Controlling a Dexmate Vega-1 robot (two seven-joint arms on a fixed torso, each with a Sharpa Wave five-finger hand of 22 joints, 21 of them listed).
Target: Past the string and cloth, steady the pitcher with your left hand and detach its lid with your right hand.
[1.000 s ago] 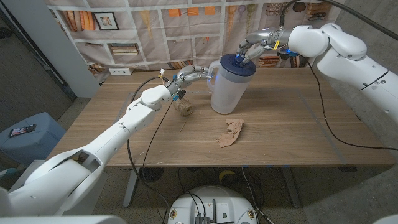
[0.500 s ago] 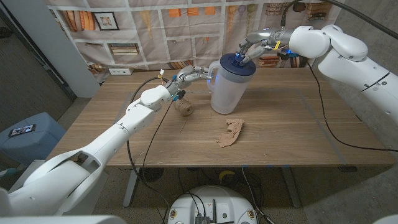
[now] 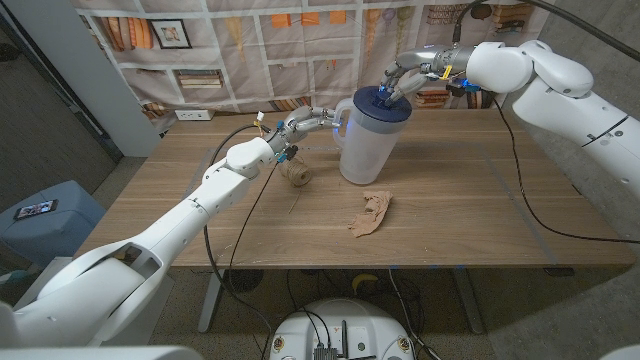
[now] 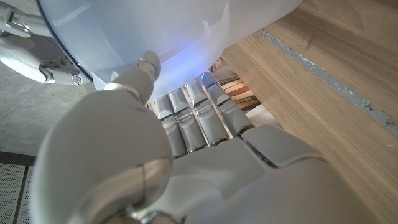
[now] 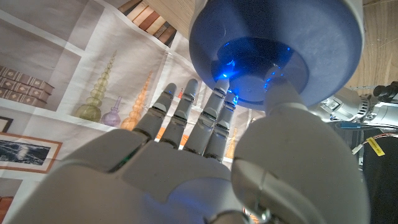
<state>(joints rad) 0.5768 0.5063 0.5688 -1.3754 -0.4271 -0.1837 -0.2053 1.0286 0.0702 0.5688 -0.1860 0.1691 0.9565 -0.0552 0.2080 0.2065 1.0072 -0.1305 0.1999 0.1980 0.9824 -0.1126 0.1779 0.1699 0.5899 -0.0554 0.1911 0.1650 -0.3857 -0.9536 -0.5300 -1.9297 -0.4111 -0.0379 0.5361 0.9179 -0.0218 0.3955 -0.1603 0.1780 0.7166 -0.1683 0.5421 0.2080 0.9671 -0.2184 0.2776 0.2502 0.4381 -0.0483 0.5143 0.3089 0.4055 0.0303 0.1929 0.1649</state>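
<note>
Pitcher upright near the far middle of the bench, beyond the string and the crumpled cloth, string just left of it, cloth nearer the front edge. Left robot hand reaching in at the handle side, fingers laid against the pale wall in the left wrist view; touching, by the look of it, though whether truly clenched round the handle cannot be told. Right robot hand poised over the blue lid, fingertips and thumb both in at the lid's centre per the right wrist view; seemingly pinching the raised middle, but a firm grasp cannot be confirmed. Lid seated on the pitcher, not yet lifted. Judged step: bracing done or nearly so, lid grasp being set, detachment itself pending. Next move likely calls for closing thumb and fingers firmly on the lid's knob or rim, then a straight upward pull or slight twist, with the left side pressing hard enough to stop the pitcher tipping or sliding toward the string. Risk of the whole pitcher lifting if the lid sits tight.
</note>
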